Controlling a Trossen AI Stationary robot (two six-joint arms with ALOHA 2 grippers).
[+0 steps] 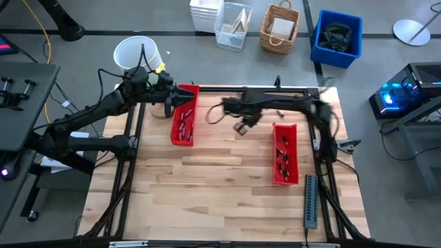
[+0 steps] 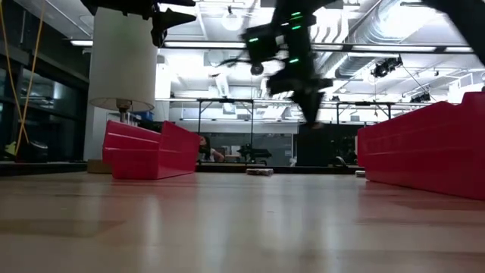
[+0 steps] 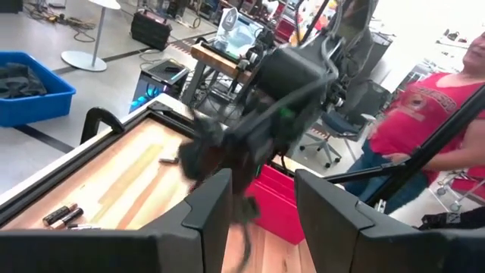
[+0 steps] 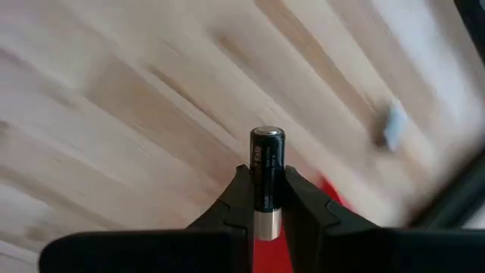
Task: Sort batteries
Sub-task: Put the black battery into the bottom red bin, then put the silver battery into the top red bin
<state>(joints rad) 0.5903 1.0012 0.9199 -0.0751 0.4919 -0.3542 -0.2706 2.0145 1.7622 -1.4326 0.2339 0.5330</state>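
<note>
My right gripper (image 1: 241,126) hangs above the table's far middle, between the two red trays, shut on one dark battery (image 4: 267,163) with silvery ends. The left tray (image 1: 184,118) and the right tray (image 1: 284,153) each hold several batteries. Loose batteries (image 3: 61,216) lie on the wood near the far edge, and another one (image 4: 392,129) shows blurred below my right gripper. My left gripper (image 1: 167,93) waits over the far end of the left tray, open (image 3: 261,193) with nothing between its fingers. My right gripper pinches the battery's sides (image 4: 267,193) between its two fingers. The battery lies along the fingers; one silvery end (image 4: 267,224) sits back between them and the other end (image 4: 267,133) sticks out past the fingertips. The fingers point steeply down. The battery is clear of the table.
A long grey ridged strip (image 1: 311,200) lies at the table's right near corner. A person in a red shirt (image 3: 424,114) stands beyond the table's right side. Bare wood (image 1: 220,186) fills the near half between the trays.
</note>
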